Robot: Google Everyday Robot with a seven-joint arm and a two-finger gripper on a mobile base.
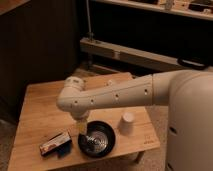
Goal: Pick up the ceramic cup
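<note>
fingers of the gripper (pixel 83 128) stand apart, holding nothing, and point down at the left rim of a round black bowl (pixel 100 140) in the lower centre of the frame. the ceramic cup (pixel 127 122), small and white, stands on the wooden table (pixel 37 110) just right of the bowl, apart from the gripper. a dark box (pixel 55 144) with a pale label lies at lower left; its writing cannot be read.

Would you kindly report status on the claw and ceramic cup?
Claw open, empty, well above left rim of black bowl. Ceramic cup stands free on table, right of bowl. Bowl sits between claw and cup.
</note>
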